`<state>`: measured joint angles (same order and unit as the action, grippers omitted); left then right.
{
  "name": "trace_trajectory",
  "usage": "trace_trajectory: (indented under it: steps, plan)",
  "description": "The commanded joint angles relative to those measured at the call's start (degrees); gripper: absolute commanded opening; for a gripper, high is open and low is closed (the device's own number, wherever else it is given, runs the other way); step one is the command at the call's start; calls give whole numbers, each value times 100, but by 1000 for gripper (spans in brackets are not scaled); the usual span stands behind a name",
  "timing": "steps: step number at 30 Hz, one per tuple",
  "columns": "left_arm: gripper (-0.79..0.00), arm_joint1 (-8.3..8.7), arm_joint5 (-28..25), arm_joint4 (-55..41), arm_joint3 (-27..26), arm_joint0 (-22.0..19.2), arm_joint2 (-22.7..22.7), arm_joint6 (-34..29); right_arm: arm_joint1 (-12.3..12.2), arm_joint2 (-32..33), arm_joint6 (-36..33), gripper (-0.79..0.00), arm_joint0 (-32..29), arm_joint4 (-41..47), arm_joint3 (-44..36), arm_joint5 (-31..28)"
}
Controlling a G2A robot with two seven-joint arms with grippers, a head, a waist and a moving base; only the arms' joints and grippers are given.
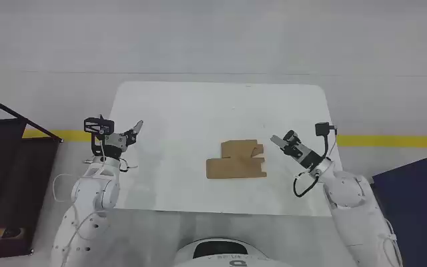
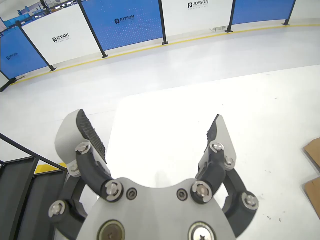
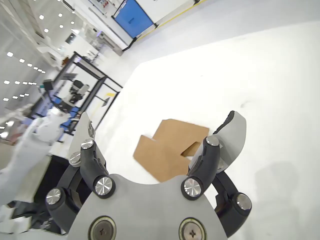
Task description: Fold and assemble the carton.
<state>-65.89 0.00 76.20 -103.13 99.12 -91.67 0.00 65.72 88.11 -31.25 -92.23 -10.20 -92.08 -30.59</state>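
Observation:
A flat brown cardboard carton (image 1: 236, 159) lies unfolded on the white table (image 1: 200, 113), right of centre. Its flaps (image 2: 313, 151) show at the edge of the left wrist view, and the carton (image 3: 167, 151) lies just beyond the fingers in the right wrist view. My left gripper (image 1: 121, 129) hovers open over the table's left edge, far from the carton, with nothing between its fingers (image 2: 91, 136). My right gripper (image 1: 283, 141) is open just to the right of the carton, pointing at it and holding nothing.
A dark metal rack (image 1: 20, 173) stands off the table's left side. A yellow floor line (image 1: 380, 141) runs behind the table. Blue and white partition panels (image 2: 125, 21) fence the room beyond. The table's far half is bare white surface.

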Motion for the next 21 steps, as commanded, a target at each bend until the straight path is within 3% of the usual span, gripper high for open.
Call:
trace_trajectory:
  steps: [1, 12, 21]
  plan:
    - [0, 0, 0, 0, 0, 0, 0, 0, -35, 86, -593, 0, 95, 832, 95, 75]
    - [0, 0, 0, 0, 0, 0, 0, 0, -33, 55, -605, 0, 82, 833, 128, 100]
    - [0, 0, 0, 0, 0, 0, 0, 0, 12, -581, -593, 0, 493, 265, 1142, -86]
